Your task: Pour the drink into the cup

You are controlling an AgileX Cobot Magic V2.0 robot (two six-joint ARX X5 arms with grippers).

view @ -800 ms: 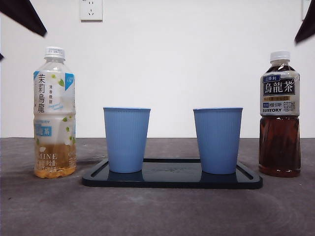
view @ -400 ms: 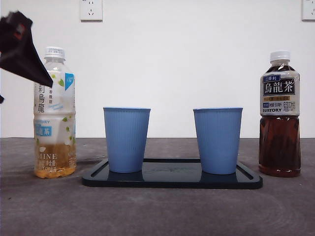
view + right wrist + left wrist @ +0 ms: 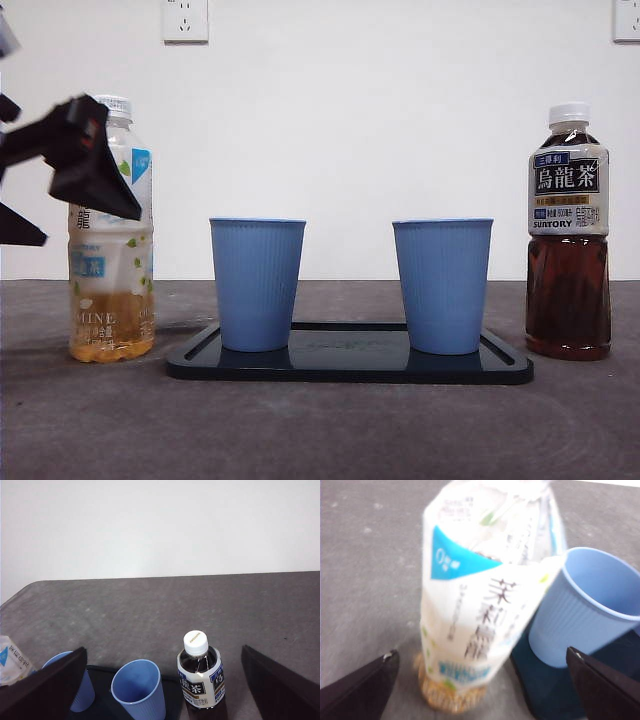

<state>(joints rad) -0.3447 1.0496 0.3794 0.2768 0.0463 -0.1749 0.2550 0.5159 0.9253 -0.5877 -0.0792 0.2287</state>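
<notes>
A clear bottle of pale tea (image 3: 111, 230) with a white cap stands at the left of the table. A dark tea bottle (image 3: 569, 235) stands at the right. Between them, two blue cups (image 3: 257, 285) (image 3: 442, 285) stand upright on a black tray (image 3: 350, 368). My left gripper (image 3: 91, 227) is open at the pale bottle's upper half, coming in from the left edge. In the left wrist view the pale bottle (image 3: 485, 605) fills the gap of the left gripper (image 3: 480, 651), not touched. My right gripper (image 3: 163, 649) hangs open high above the dark bottle (image 3: 200, 677).
The left cup (image 3: 585, 610) stands close beside the pale bottle, on the tray's corner (image 3: 545, 690). A white wall with power sockets (image 3: 185, 20) runs behind the table. Grey tabletop lies in front of the tray.
My left gripper has come down and to the right, from the top left corner to the pale bottle's upper half. The black tip at the top right corner has left the view.
</notes>
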